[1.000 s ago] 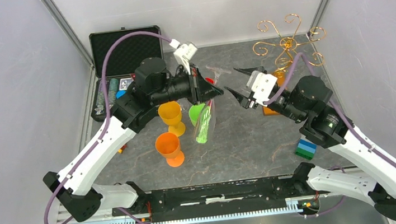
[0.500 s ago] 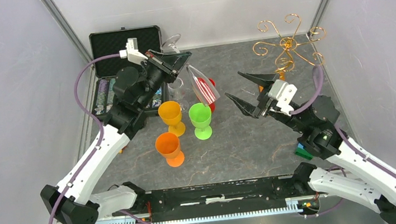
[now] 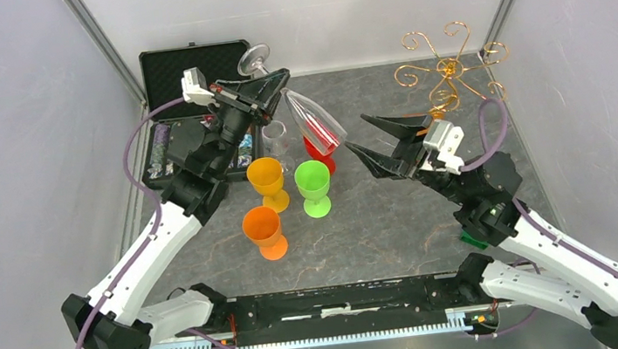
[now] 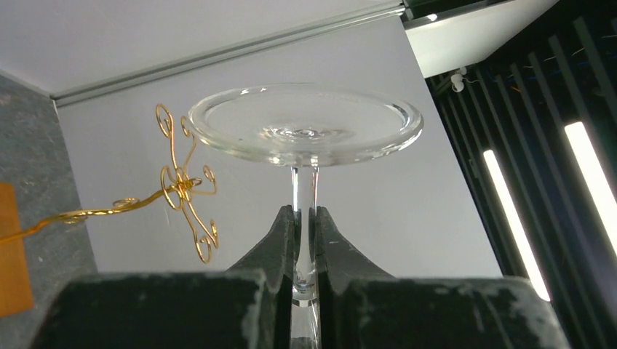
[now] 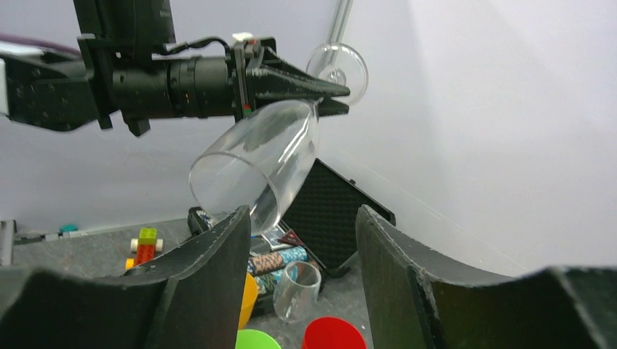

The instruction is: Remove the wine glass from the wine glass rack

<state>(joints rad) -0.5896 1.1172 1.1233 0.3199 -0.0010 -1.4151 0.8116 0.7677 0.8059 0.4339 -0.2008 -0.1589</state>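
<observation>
Well, left gripper [image 4: 304, 211] pinches the clear wine glass [image 4: 305, 123] by its stem (probably fragile, slippery). The right gripper [image 3: 354, 131] gapes empty.

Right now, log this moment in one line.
glass: off rack, tilted, foot up | left gripper: shut on its stem | right gripper: open, empty, near glass

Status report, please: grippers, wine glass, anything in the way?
Left gripper shut on wine glass stem. Glass tilted, clear of rack. Right gripper open, empty. Cups underneath.

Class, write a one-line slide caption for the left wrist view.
Left gripper shut on the wine glass stem, foot uppermost, wine glass rack behind it.
</observation>
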